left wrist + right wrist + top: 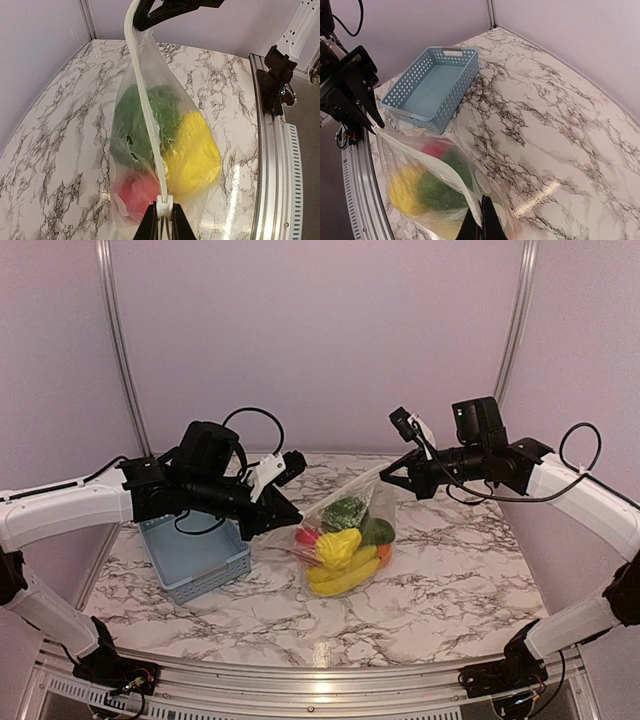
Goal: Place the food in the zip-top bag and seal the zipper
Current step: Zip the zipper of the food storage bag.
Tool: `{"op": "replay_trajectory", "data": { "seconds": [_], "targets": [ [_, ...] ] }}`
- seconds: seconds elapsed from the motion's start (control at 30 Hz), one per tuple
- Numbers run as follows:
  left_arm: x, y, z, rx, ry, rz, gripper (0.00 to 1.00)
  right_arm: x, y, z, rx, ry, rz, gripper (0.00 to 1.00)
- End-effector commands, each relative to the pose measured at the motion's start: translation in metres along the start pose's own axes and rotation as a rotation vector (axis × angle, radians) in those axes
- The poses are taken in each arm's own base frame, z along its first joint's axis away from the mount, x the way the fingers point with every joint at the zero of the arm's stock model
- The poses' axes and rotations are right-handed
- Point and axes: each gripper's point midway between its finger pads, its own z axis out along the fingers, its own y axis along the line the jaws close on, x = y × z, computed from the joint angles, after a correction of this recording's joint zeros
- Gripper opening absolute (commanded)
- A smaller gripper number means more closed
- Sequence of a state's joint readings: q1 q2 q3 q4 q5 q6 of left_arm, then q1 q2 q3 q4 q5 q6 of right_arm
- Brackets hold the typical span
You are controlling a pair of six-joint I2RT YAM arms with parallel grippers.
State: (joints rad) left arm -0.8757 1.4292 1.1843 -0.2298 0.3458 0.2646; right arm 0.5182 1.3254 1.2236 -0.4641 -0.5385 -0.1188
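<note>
The bag (pixel 352 532) full of toy food (pixel 340 552) rests on the table (pixel 460 570) next to the blue basket (pixel 195 560). The left gripper (pixel 291 516) pinches the slider of the zipper (pixel 145 110), and the right gripper (pixel 391 476) pinches one end of the zipper.

i'm looking into a robot test cell in a lab, not a kitchen: plain lilac panel walls (pixel 320 330) close off the back and both sides, framed by bare metal posts (pixel 120 340) at upper left and upper right. the marble-print table top (pixel 450 570) ends in an aluminium rail (pixel 300 685) along the bottom edge, where two white arms (pixel 60 510) are bolted, black cables (pixel 255 418) exposed. the food (pixel 340 555) at centre is glossy plastic toys.
</note>
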Motion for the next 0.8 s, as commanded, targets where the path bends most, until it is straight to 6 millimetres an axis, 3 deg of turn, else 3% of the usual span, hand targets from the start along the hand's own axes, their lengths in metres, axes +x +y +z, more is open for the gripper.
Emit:
{"op": "replay_trajectory", "data": {
  "seconds": [0.0,0.53,0.77],
  "targets": [
    [0.026,-0.003,-0.010,0.003,0.082,-0.019,0.03,-0.018,-0.030,-0.020,0.134,-0.072,0.011,0.00],
    [0.052,0.003,-0.004,-0.012,0.131,-0.044,0.05,-0.015,-0.034,-0.016,0.140,-0.065,0.025,0.00],
    [0.042,0.005,-0.001,-0.008,0.103,-0.061,0.07,-0.013,-0.027,-0.009,0.077,-0.064,0.030,0.00]
  ]
}}
